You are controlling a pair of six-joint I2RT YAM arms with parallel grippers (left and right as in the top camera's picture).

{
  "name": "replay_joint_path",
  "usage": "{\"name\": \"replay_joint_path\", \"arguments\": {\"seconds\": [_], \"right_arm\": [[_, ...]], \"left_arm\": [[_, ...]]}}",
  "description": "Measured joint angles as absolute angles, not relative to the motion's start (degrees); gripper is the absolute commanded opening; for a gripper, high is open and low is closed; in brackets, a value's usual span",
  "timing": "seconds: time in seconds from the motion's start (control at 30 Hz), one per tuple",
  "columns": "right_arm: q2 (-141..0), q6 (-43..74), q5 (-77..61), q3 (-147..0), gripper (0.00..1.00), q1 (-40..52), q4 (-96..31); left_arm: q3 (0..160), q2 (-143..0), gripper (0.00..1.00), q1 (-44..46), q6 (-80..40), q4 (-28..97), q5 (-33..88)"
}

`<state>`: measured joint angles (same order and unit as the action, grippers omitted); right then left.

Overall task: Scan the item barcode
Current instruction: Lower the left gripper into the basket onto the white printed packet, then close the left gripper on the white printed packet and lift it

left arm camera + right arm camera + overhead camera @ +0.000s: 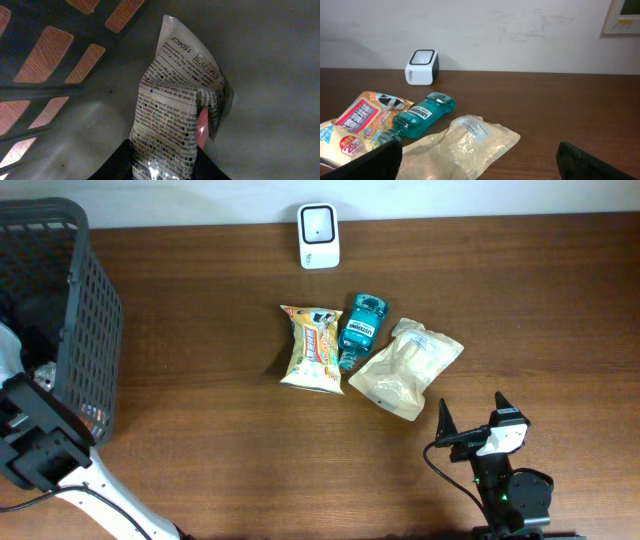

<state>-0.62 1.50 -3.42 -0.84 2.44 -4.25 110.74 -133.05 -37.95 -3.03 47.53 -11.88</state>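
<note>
In the left wrist view a crinkled white packet [170,115] printed with black text and dots, something pink showing inside it, is held above the grey floor of the basket [55,55]. My left gripper [162,162] is shut on the packet's near end, one black finger on each side. The white barcode scanner [319,236] stands at the table's far edge, also seen in the right wrist view as the scanner [422,67]. My right gripper [472,412] rests open near the front right, nothing between its fingers.
The dark mesh basket [60,300] fills the far left of the table. A yellow snack bag [312,348], a teal mouthwash bottle [360,328] and a beige pouch [408,366] lie together mid-table, just ahead of the right gripper.
</note>
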Motion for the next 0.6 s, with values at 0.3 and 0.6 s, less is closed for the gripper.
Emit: {"name": "replay_joint_path", "arguments": {"seconds": [0.3, 0.6], "right_arm": [[-0.6, 1.5, -3.4, -0.8, 0.98, 2.4, -4.3], [-0.6, 1.5, -3.4, -0.8, 0.98, 2.4, -4.3]], "left_arm": [[110.1, -130.5, 0.2, -38.0, -2.9, 48.0, -11.8], [109.8, -120.5, 0.2, -38.0, -3.0, 48.1, -11.8]]}}
